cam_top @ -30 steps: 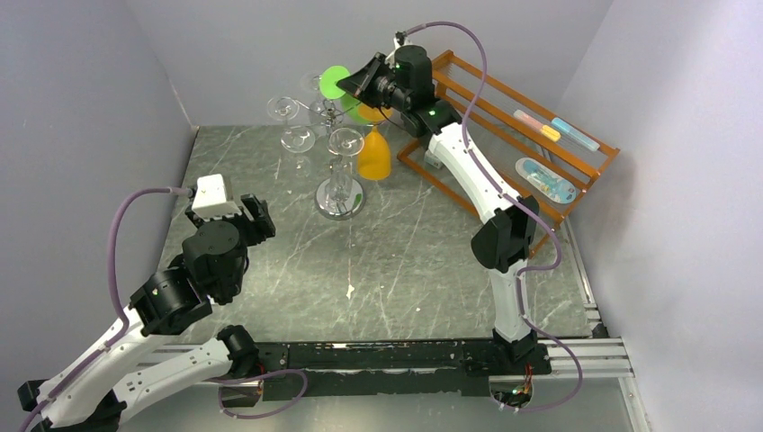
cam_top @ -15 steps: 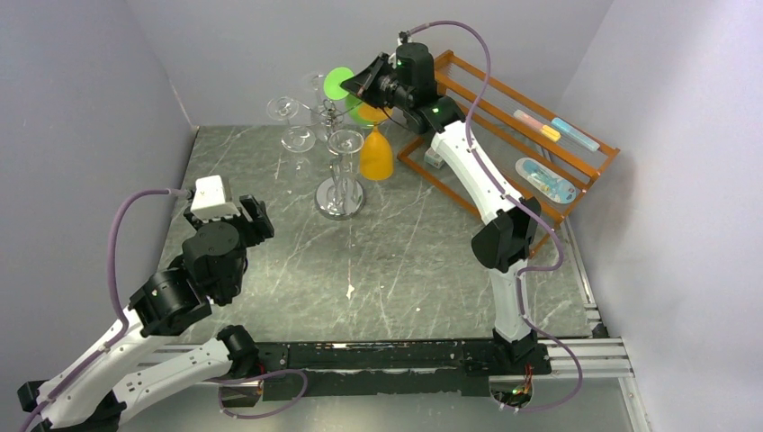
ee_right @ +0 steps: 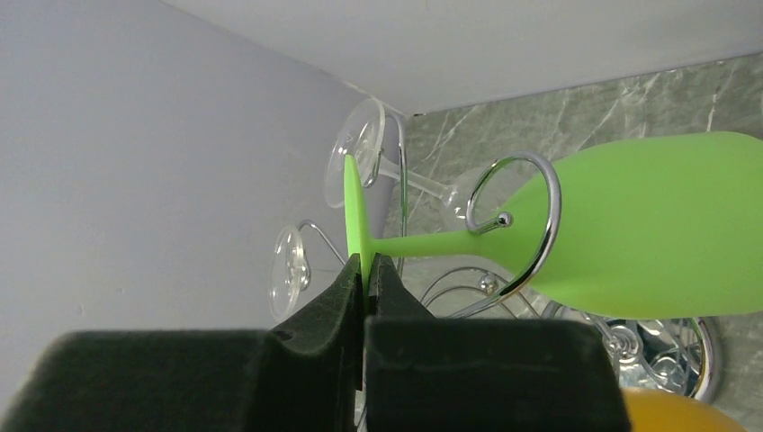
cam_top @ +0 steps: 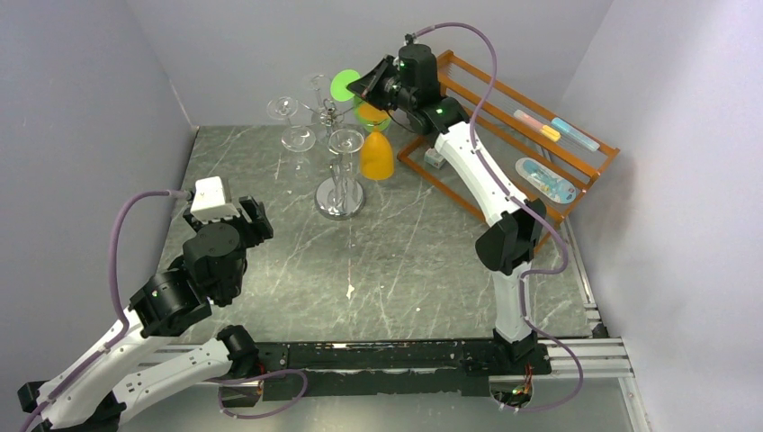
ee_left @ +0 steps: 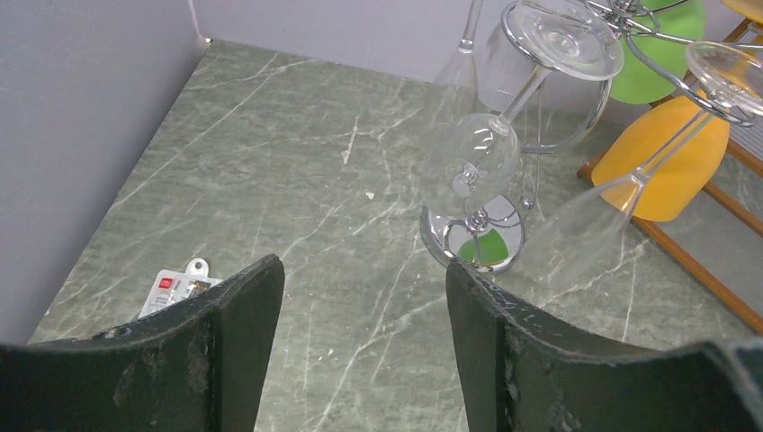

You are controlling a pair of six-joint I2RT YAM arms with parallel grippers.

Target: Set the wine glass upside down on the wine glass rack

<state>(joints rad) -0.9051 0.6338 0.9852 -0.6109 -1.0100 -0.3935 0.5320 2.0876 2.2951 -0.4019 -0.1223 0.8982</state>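
One rack (cam_top: 340, 200) stands far centre. On it there are one green glass (cam_top: 340, 85), one orange glass (cam_top: 375, 157) and at least three clear glasses (cam_top: 345, 141); their exact count is unclear. One shelf (cam_top: 504, 108) at the far right holds four small items (cam_top: 544, 180).

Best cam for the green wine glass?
Right wrist: the green wine glass shows nearly whole, foot pinched in the right tool, stem at a curl of the rack. Top external shows only its foot and a sliver of bowl; left wrist, just part of the bowl.
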